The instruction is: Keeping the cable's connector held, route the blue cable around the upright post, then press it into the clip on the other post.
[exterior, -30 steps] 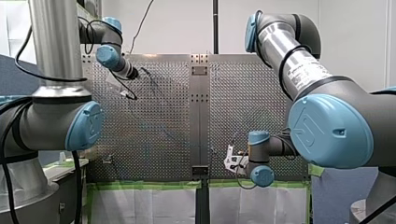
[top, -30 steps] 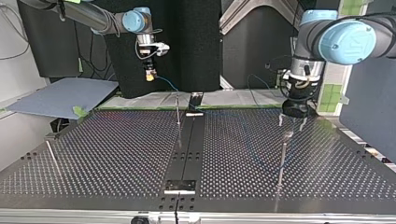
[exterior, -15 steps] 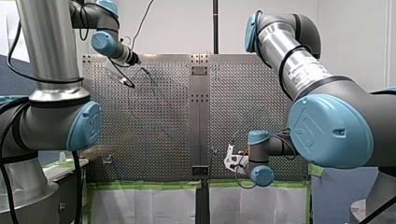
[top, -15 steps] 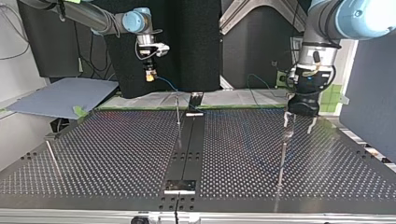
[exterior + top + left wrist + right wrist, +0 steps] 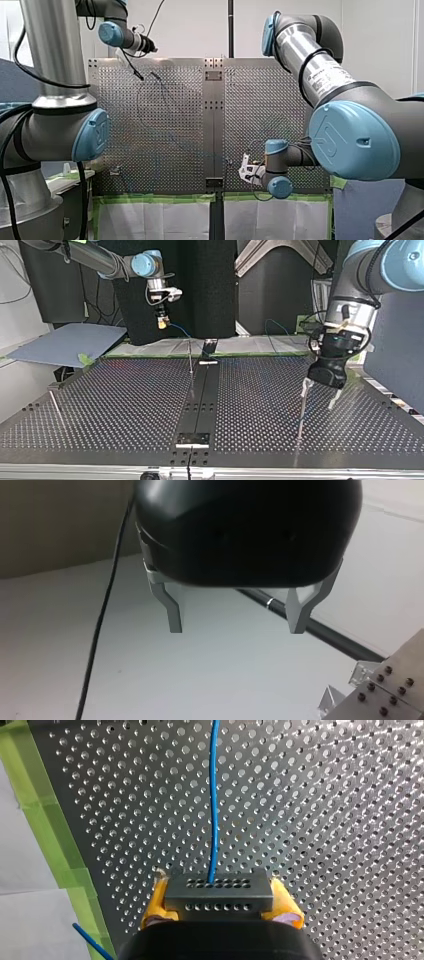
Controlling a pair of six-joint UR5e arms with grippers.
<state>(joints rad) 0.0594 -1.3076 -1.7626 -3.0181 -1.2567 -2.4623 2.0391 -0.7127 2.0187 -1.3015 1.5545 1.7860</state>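
A perforated metal table [image 5: 125, 405] fills the top view, with a dark solid strip [image 5: 200, 400] down its middle and green tape [image 5: 65, 845] along its far edge. Most of the surface is bare, so there is wide room to move on both halves. Three thin posts stand on it. One [image 5: 190, 360] is just beside the strip near the far edge, one [image 5: 301, 412] is at the view's right, and one [image 5: 56, 407], tilted, is near the left edge. I cannot tell which carries the clip.

My right arm [image 5: 142, 262] hangs above the far edge at the view's left. Its jaws are closed on the connector [image 5: 218, 894], a grey metal block with rows of holes, gripped between two yellow pads [image 5: 152, 906]. The blue cable [image 5: 214, 800] leaves the connector's face and runs straight ahead over the table's holes. In the top view it slopes down toward the middle post, and past there I lose it.

My left arm [image 5: 360, 285] is at the view's right, its jaws spread wide and holding nothing. One of its two metal fingers [image 5: 306, 386] overlaps the top of the right-hand post in the top view, but both stand clear of it. A blue-grey board [image 5: 65, 342] lies off the table's far left corner.
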